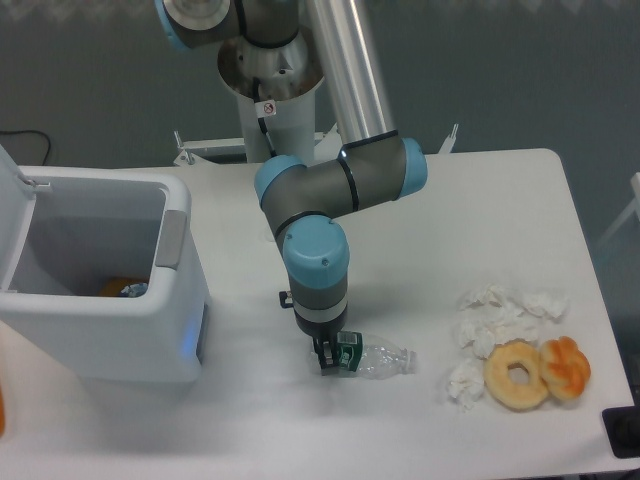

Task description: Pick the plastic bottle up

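Plastic bottle (372,357) lying flat on the white desk (480,210), near the front edge, long axis running left to right, labelled end left, clear body and neck pointing right toward the tissues

Gripper (328,357) straight down over the dark green and white label band, dark fingers (324,360) low at that left end, touching or just beside it; whether shut on the band or a little apart, impossible to tell from this view

Next move hinging on the fingers straddling the bottle across its short width, not along its length

Bottle: thin, see-through, ribbed, probably light and easily squashed, likely to roll

Crumpled white tissue wads (490,322), soft, right of the bottle; tan ring doughnut (517,375) and an orange pastry (566,367) beyond

Smooth white bin (110,280), lid up, far left
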Controlling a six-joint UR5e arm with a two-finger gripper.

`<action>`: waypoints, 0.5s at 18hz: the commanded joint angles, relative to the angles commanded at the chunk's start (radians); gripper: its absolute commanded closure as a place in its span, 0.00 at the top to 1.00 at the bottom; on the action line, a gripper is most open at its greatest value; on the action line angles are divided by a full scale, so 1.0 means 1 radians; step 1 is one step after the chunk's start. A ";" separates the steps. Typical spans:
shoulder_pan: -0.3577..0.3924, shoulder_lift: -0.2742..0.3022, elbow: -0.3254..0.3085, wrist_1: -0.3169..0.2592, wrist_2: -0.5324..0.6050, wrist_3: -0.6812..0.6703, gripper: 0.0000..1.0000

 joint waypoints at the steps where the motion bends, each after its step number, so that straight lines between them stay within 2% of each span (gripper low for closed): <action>1: 0.000 0.009 0.000 0.000 -0.003 -0.003 0.70; 3: 0.000 0.040 0.002 -0.002 -0.008 -0.008 0.70; 9: 0.003 0.074 0.009 -0.009 -0.015 -0.051 0.70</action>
